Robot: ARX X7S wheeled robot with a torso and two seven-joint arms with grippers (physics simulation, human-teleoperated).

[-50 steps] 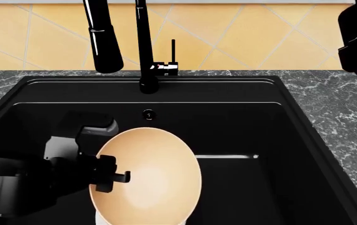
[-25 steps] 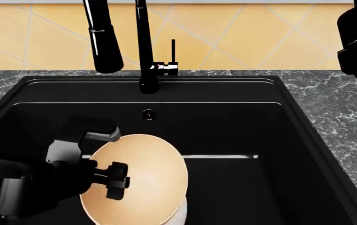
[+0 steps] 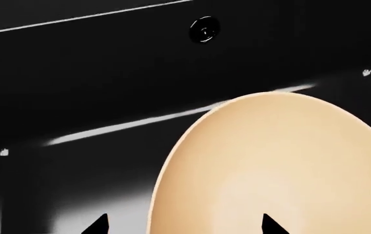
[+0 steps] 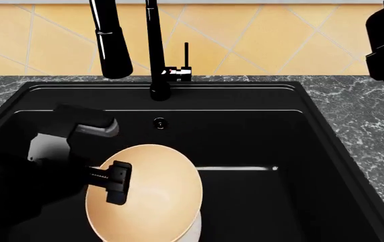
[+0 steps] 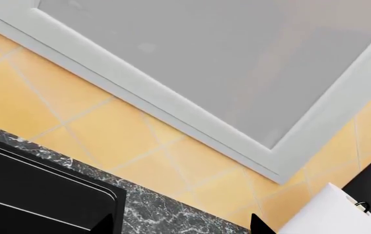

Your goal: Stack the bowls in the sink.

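Tan bowl sits low in the black sink, nested on the white bowl, of which only a sliver of rim shows beneath it near the view's lower edge; the stack appears made, though how squarely the upper bowl seats cannot be told. Left gripper is at the tan bowl's near-left rim; its fingers appear parted, one tip over the inside of the bowl; in the left wrist view both tips straddle the rim with no clamping visible, so it reads as released, though contact with the rim cannot be ruled out. Right gripper is well away from the sink, facing the tiled wall; its fingertips stand apart, holding nothing. Handling judgement: both bowls look rigid, smooth and glossy, hence slippery and liable to chip if knocked; probably light; the thin rim is the only practical hold, one finger inside and one outside; any sideways drag could tilt the stack.
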